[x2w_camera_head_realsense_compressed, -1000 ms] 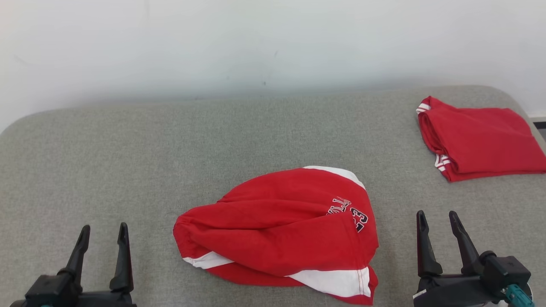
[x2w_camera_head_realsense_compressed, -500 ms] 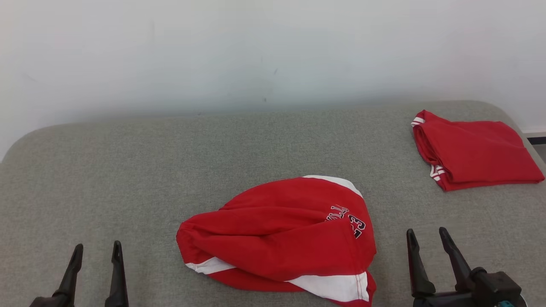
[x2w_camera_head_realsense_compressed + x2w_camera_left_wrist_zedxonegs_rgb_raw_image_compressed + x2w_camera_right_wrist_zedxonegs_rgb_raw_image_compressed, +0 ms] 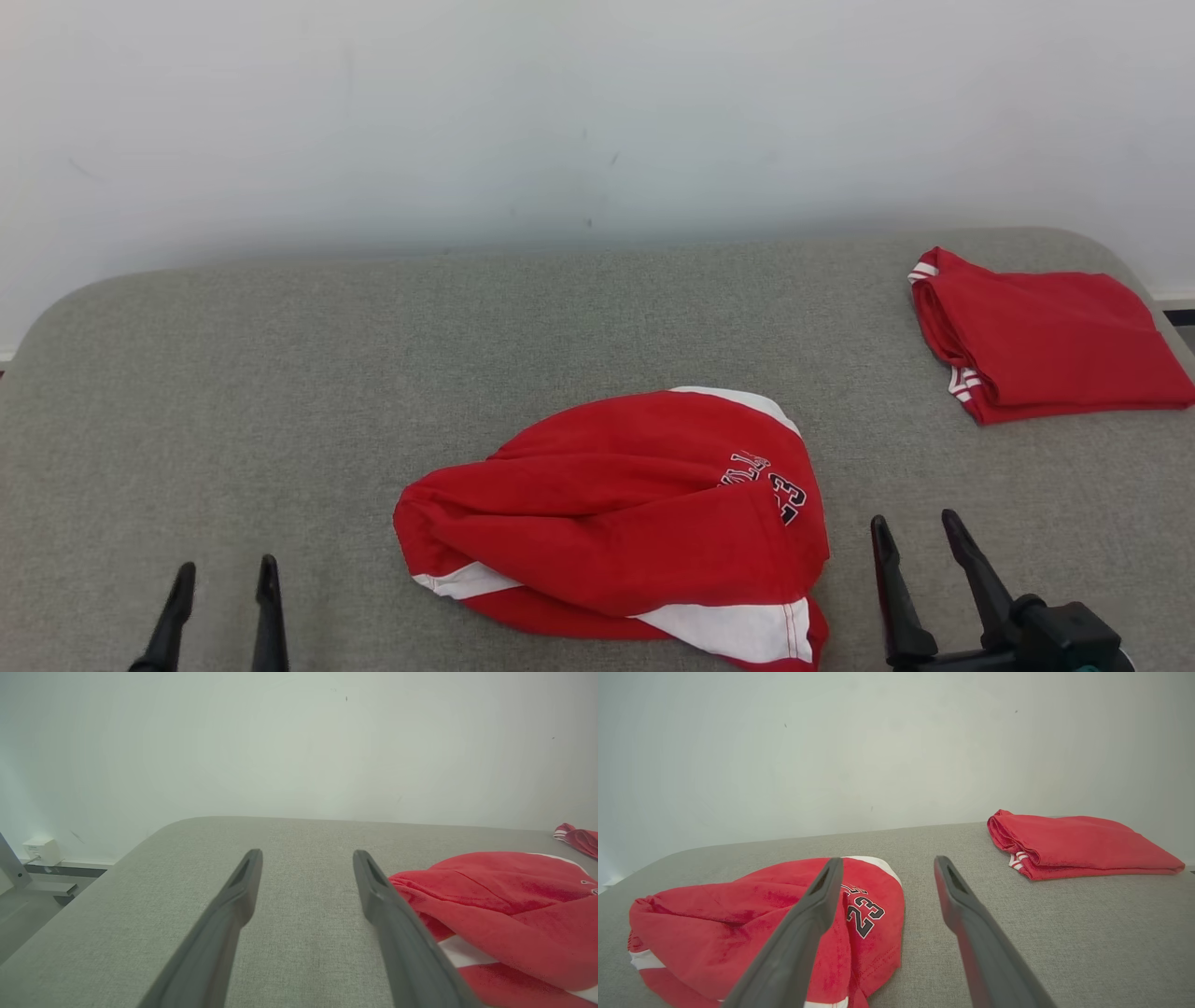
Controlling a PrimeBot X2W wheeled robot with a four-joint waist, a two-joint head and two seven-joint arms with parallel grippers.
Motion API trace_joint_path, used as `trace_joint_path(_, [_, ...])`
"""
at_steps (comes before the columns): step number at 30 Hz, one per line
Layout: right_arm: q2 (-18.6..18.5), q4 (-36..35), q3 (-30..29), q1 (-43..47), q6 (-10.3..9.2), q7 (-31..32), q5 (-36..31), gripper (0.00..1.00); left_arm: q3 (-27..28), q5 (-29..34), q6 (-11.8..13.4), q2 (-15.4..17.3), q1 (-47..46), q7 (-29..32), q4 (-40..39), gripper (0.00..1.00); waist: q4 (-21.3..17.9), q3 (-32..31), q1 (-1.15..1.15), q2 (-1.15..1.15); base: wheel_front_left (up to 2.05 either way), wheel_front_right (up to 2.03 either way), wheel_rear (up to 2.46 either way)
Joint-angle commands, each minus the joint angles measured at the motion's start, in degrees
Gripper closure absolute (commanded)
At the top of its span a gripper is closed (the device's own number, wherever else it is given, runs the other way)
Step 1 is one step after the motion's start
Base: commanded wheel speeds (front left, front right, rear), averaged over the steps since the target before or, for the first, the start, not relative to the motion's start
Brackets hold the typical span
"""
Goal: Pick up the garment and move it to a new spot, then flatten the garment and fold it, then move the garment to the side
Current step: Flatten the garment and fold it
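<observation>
Currently both grippers empty, fingers apart: left gripper lower left of frame, right gripper lower right, near the crumpled red basketball shorts, lower centre on the grey cushioned surface. Likely risks: pinching one layer only, so the bundle unrolls unevenly; dragging it into the folded red garment, upper right.

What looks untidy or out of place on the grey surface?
The garment in the middle lies bunched and crumpled, unlike the folded red clothing at the far right. Nothing looks damaged.
</observation>
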Motion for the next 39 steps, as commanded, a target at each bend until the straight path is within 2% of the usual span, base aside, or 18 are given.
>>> trace_joint_path(1, [-0.34, 0.07, 0.44, 0.07, -0.13, 0.23, -0.20, 0.00, -0.37, -0.15, -0.49, -0.25, 0.14, 0.00, 0.60, 0.00, -0.07, 0.04, 0.00, 0.00, 0.00, 0.00, 0.00])
trace_joint_path(9, [-2.81, 4.10, 5.14, -0.26, -0.13, 1.74, 0.62, 0.00, -5.98, 0.91, -5.45, -0.05, -3.76, 0.08, 9.25, 0.00, -0.58, 1.34, 0.00, 0.00, 0.00, 0.00, 0.00])
trace_joint_path(18, [-4.68, 11.46, 11.40, -4.26, -0.13, 1.17, 2.12, 0.00, -11.31, 0.53, -8.84, 1.32, -12.70, 0.03, 21.92, 0.00, -1.49, 5.76, 0.00, 0.00, 0.00, 0.00, 0.00])
trace_joint_path(26, [-5.09, 18.04, 17.84, -8.65, -0.13, -0.56, 4.36, 0.00, -18.51, -2.41, -9.25, 3.21, -19.54, 0.01, 28.86, 0.00, -2.06, 8.19, 0.00, 0.00, 0.00, 0.00, 0.00])
trace_joint_path(38, [-5.41, 19.54, 21.47, -9.14, -0.13, -2.06, 6.69, 0.00, -29.81, -9.35, -9.25, 5.48, -24.35, 0.00, 31.80, 0.00, -2.13, 8.44, 0.00, 0.00, 0.00, 0.00, 0.00])
trace_joint_path(39, [-5.45, 19.58, 21.83, -9.20, -0.13, -2.11, 6.93, 0.00, -30.35, -9.75, -9.25, 5.56, -24.54, 0.00, 31.88, 0.06, -2.18, 8.47, 0.00, 0.00, 0.00, 0.00, 0.00])
